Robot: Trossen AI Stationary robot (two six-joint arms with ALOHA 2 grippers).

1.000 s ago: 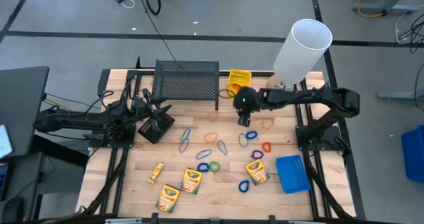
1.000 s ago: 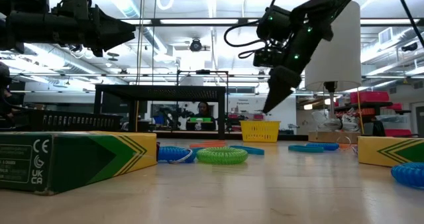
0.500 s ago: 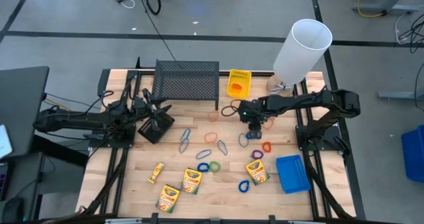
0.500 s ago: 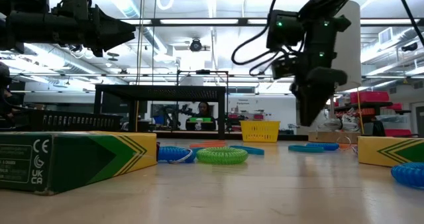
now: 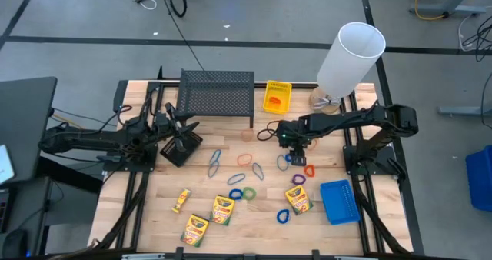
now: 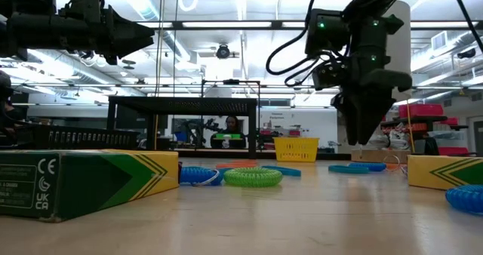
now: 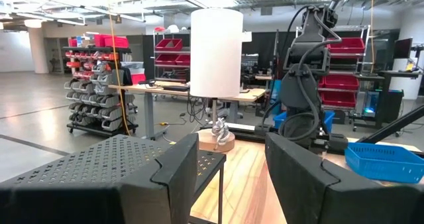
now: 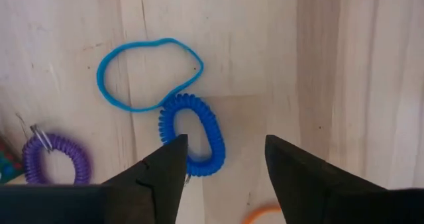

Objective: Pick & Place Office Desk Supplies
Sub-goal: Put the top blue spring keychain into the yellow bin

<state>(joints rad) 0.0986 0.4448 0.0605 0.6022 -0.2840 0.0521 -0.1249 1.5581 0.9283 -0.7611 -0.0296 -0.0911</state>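
Note:
My right gripper (image 5: 295,142) (image 8: 225,148) points straight down over the table's middle right, open, with bare wood and part of a blue coil loop showing between its fingers. The blue coil loop (image 8: 193,135) lies flat beside one finger, touching a thin blue band (image 8: 149,73); a purple coil loop (image 8: 45,159) lies farther off. More coloured loops (image 5: 248,192) and yellow-and-green crayon boxes (image 5: 223,210) (image 5: 297,200) lie on the near half of the table. A yellow bin (image 5: 277,96) stands at the far edge and a blue bin (image 5: 339,201) at the near right. My left gripper (image 5: 187,135) (image 7: 232,164) waits open, raised at the left.
A black wire-mesh rack (image 5: 216,95) stands at the far edge, left of the yellow bin. A tall white cylinder (image 5: 350,56) rises at the far right corner. A small black bin (image 5: 175,152) sits by my left gripper. Bare wood lies between the rack and the loops.
My right gripper has swung from beside the yellow bin toward the table's right and near side, sunk a little and tipped until it points straight down. Its fingers have spread a little wider.

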